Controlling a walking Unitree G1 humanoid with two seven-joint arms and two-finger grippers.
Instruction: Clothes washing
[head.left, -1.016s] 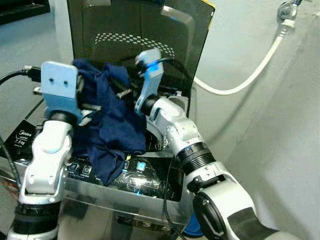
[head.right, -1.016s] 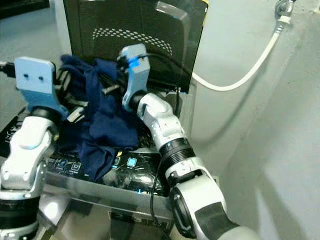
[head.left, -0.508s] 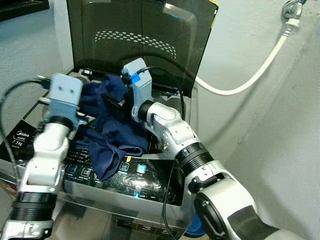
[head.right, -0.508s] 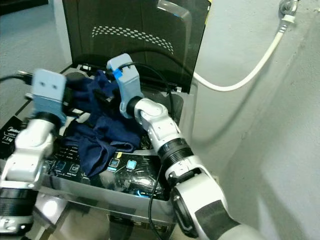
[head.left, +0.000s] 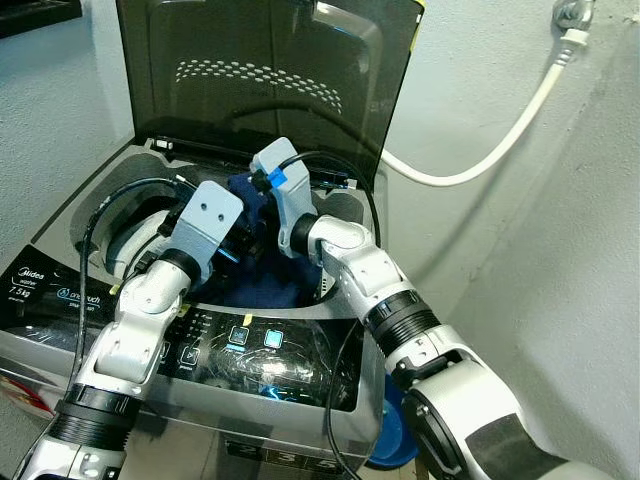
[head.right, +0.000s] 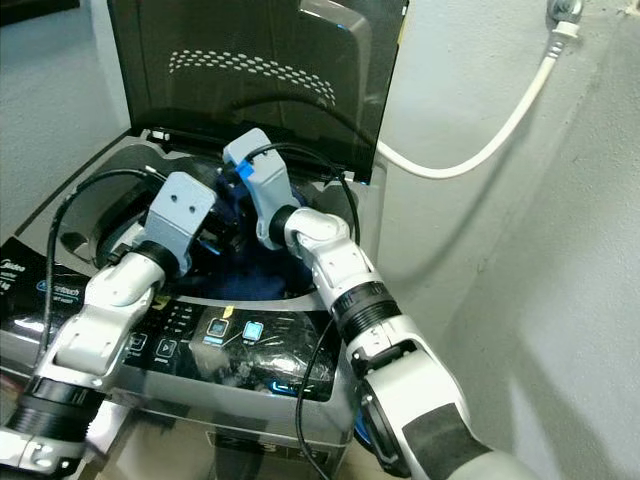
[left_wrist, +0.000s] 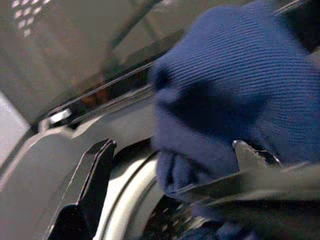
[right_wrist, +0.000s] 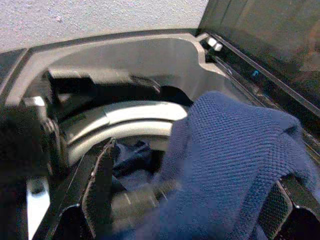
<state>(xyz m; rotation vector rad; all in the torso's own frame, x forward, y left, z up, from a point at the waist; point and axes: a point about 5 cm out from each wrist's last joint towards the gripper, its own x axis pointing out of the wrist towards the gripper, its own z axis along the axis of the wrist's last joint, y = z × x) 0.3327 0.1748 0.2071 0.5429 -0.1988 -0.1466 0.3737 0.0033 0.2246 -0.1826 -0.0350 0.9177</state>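
The washer (head.left: 300, 380) stands against the wall with its lid (head.left: 270, 70) raised behind the opening, and both arms reach down into the drum (right_wrist: 125, 120). The blue cloth (head.left: 268, 285) sits bunched at the drum mouth, partly inside, with a fold riding up between the two end effectors.

Left end effector (left_wrist: 170, 165): its fingers are spread wide, and the cloth lies draped across one of them rather than pinched. Right end effector (right_wrist: 195, 200): also spread, with cloth heaped over it.

The main risk, as I judge it, is snagging: knit fabric lying over open fingers may lift back out as an arm withdraws, leaving the cloth hanging over the rim (left_wrist: 125, 125) or onto the control panel (head.left: 250, 340).

The two wrists sit very near each other inside a tight opening, so they could knock together or hit the rim. Loose black cables (head.left: 110, 215) loop by the opening. A white hose (head.left: 500, 140) runs along the wall, well apart.
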